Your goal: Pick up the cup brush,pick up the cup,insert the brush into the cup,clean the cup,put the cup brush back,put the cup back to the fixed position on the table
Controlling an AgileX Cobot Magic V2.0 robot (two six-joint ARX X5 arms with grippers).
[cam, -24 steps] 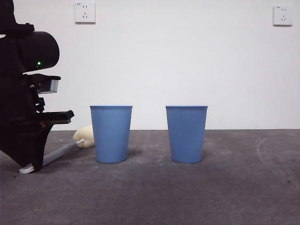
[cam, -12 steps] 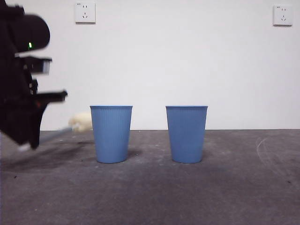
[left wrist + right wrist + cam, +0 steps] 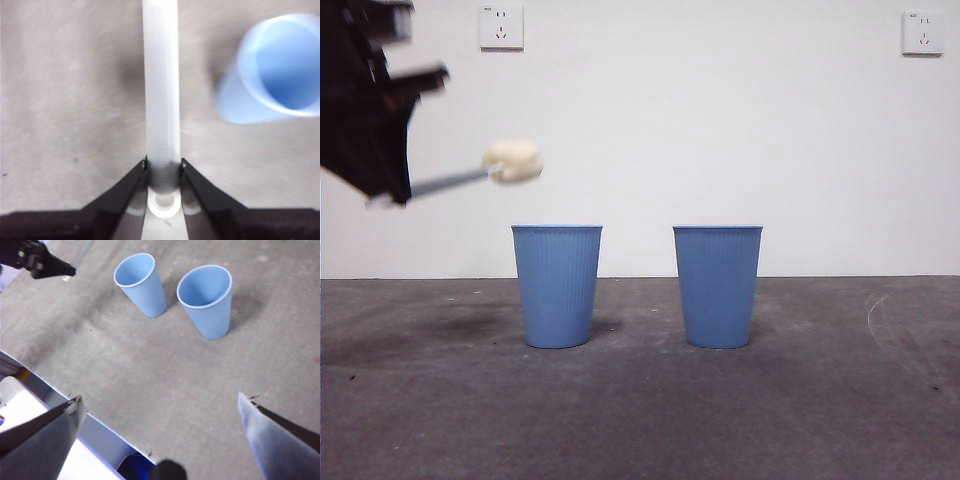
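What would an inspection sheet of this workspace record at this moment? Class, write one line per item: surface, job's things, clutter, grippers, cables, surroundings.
Surface: table, dark grey, scuffed, with pale dusty marks.
Job's things: cup brush held in the air, sponge head above and to the side of the nearer blue cup; second blue cup beside it; both upright on the table.
Clutter: nothing seen.
Grippers: left gripper shut on the brush handle near its end; right gripper open, high above the table, holding nothing.
Cables: nothing seen.
Surroundings: white wall with two sockets.
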